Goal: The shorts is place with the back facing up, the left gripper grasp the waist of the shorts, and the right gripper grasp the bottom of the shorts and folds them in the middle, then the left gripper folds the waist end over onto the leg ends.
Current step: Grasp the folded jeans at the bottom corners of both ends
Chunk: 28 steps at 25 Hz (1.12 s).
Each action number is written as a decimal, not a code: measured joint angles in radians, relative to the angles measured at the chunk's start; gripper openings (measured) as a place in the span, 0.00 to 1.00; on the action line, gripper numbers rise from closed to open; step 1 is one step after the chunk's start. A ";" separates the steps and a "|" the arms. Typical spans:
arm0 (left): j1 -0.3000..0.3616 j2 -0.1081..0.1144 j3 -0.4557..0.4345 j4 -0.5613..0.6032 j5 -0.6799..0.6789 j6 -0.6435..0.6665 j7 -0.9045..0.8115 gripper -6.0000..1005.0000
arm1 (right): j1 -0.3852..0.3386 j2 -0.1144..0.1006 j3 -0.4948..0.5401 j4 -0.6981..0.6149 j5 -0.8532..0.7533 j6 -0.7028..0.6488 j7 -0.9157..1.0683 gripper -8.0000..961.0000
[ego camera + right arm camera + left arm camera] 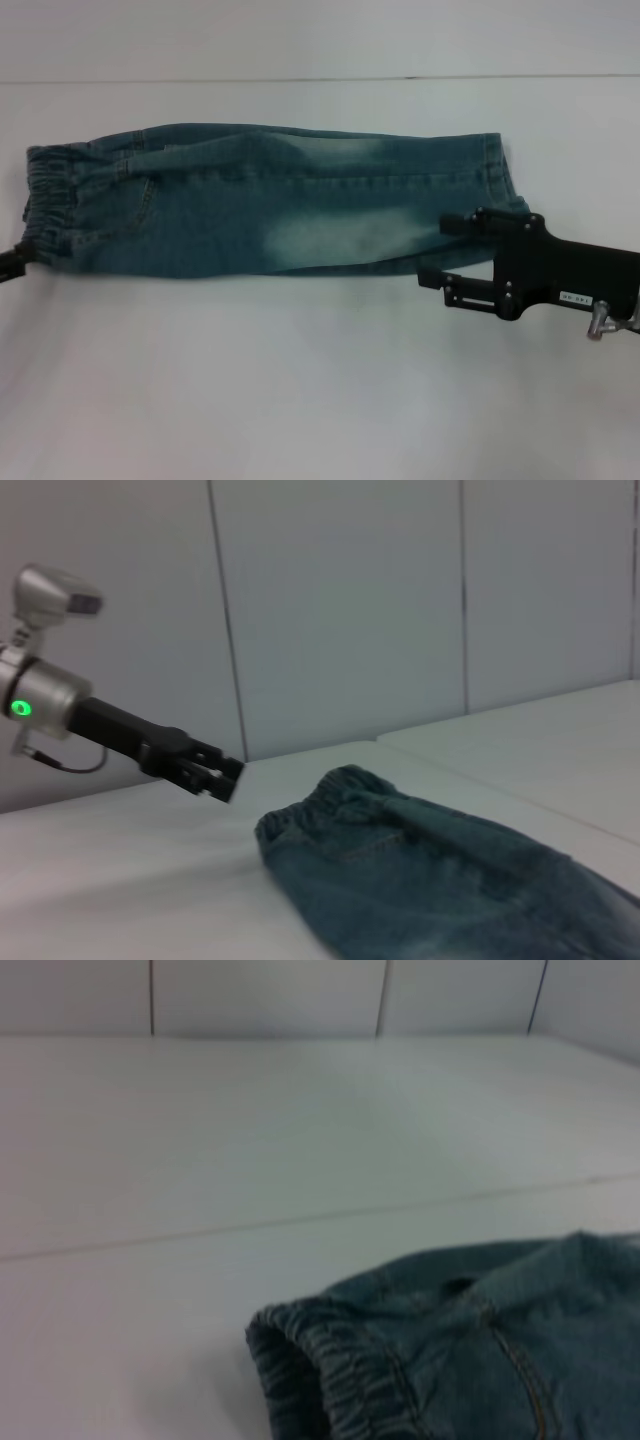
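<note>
The shorts (270, 205) lie on the white table, folded lengthwise into a long strip with a back pocket facing up. The ruffled waist (50, 205) is at the left end and the stitched leg hems (495, 175) at the right end. My right gripper (438, 252), the one with the white label, is open at the leg end. One finger lies over the near hem corner and the other over bare table. My left gripper (8, 265) shows only at the left edge, beside the waist. In the right wrist view the left gripper (225, 777) hovers just short of the waist (320, 805), not touching it.
The white table (300, 380) stretches in front of the shorts. A seam line (320, 78) runs across it behind them. A tiled wall (340, 610) stands beyond the table. The left wrist view shows the waist band (320, 1370) close up.
</note>
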<state>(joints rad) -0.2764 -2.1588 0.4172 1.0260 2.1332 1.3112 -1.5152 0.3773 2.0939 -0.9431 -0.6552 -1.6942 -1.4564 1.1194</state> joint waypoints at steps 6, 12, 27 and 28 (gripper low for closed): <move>-0.017 -0.004 0.097 -0.035 0.037 -0.111 0.004 0.92 | -0.006 0.002 -0.023 0.009 0.002 -0.017 -0.014 0.79; -0.038 -0.003 0.123 -0.057 0.071 -0.162 -0.001 0.92 | -0.010 0.003 -0.025 0.020 -0.003 -0.013 -0.021 0.79; -0.083 0.008 0.149 -0.118 0.122 -0.188 -0.011 0.81 | 0.001 0.003 -0.061 0.040 -0.006 0.042 -0.017 0.79; -0.084 0.008 0.149 -0.117 0.122 -0.181 -0.012 0.76 | 0.002 0.003 -0.063 0.042 -0.006 0.043 -0.017 0.79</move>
<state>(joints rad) -0.3604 -2.1510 0.5662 0.9086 2.2554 1.1298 -1.5274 0.3793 2.0969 -1.0060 -0.6128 -1.7004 -1.4131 1.1021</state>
